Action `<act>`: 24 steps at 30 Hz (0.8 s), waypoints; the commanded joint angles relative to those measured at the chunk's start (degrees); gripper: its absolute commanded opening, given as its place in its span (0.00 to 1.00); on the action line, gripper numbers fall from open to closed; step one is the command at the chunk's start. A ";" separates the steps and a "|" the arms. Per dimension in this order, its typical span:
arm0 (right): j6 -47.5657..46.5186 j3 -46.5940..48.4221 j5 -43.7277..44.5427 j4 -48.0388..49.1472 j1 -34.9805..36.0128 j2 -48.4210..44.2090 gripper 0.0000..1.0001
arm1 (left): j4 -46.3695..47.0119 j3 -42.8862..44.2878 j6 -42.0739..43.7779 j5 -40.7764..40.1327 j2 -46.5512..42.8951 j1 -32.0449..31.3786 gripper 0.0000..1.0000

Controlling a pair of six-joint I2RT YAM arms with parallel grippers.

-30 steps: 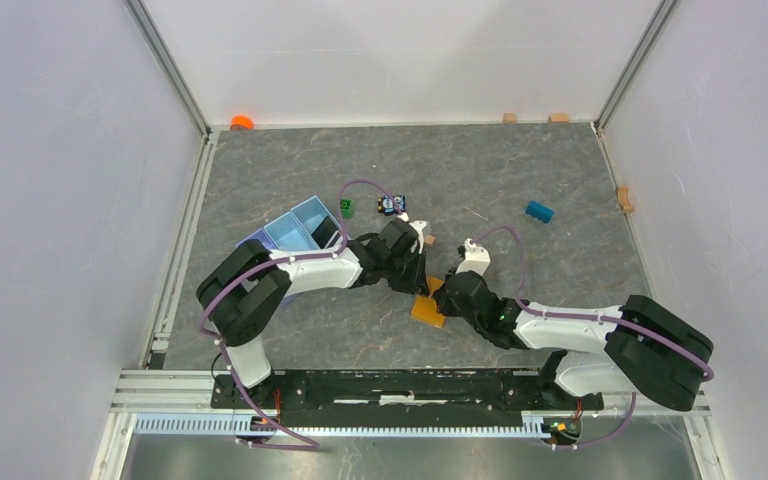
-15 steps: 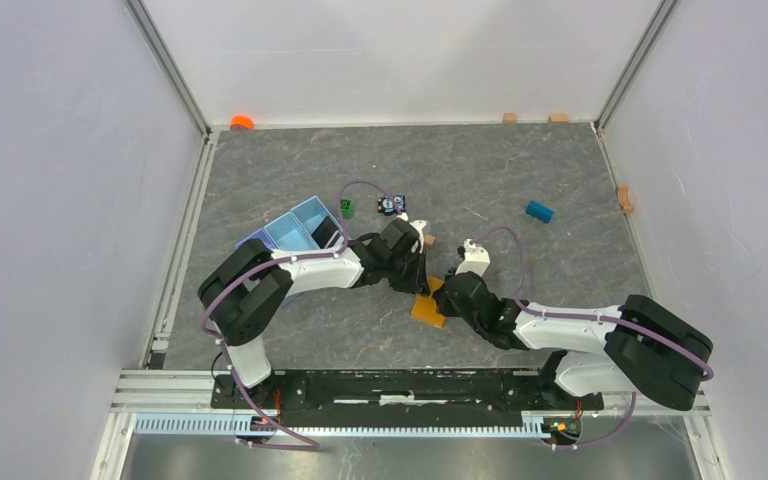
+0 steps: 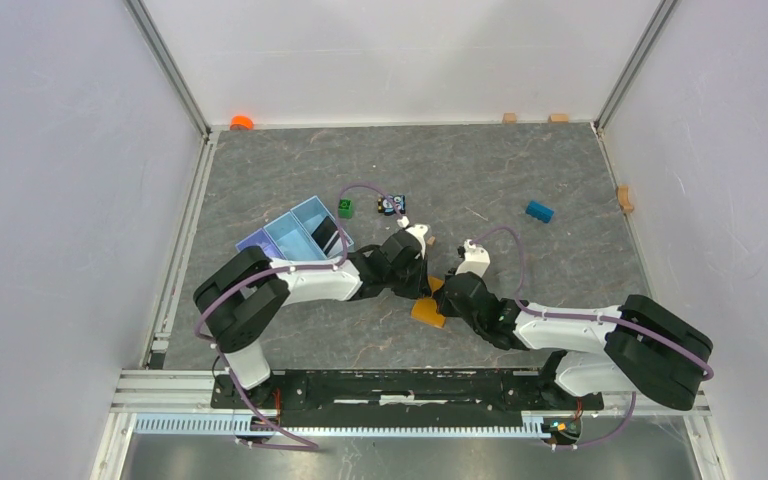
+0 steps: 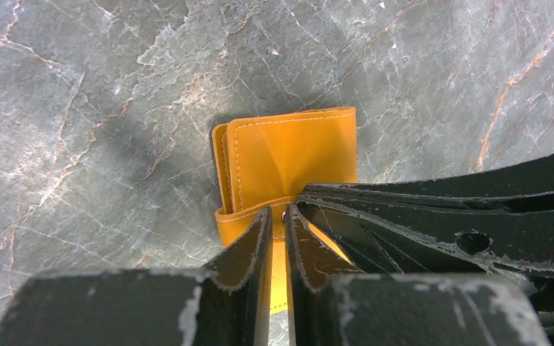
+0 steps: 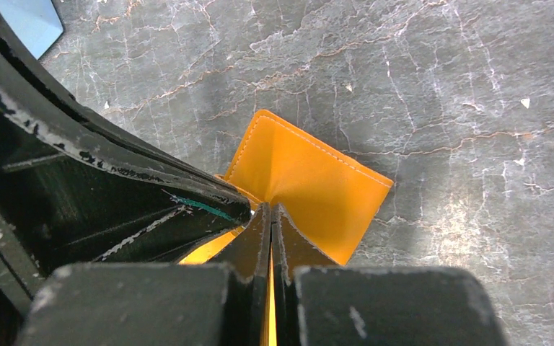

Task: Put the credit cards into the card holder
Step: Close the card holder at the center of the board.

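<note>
- The card holder (image 3: 426, 310) is seen just below the middle of the top view, lying on the grey marbled table (image 3: 520, 170) between the two wrists.
- In the left wrist view the left gripper (image 4: 280, 215) is held narrow. The orange card holder (image 4: 288, 151) is seen beneath its slightly parted fingertips at the lower middle of the frame.
- In the right wrist view the right gripper (image 5: 271, 210) is pressed closed on a flap. The card holder (image 5: 314, 180) is drawn up to a peak at the fingertips.
- The two grippers are met over the holder, almost touching each other.
- A light blue divided tray (image 3: 295, 236) is seen left of centre, beside the left arm.
- A small blue block (image 3: 538, 211) is set well apart, toward the upper right.
- A green block (image 3: 346, 208) is found just above the tray.
</note>
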 commanded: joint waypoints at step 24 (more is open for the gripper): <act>-0.66 -1.32 1.07 -15.81 0.76 0.17 0.00 | 3.44 -17.07 5.45 -12.78 4.53 -14.61 0.08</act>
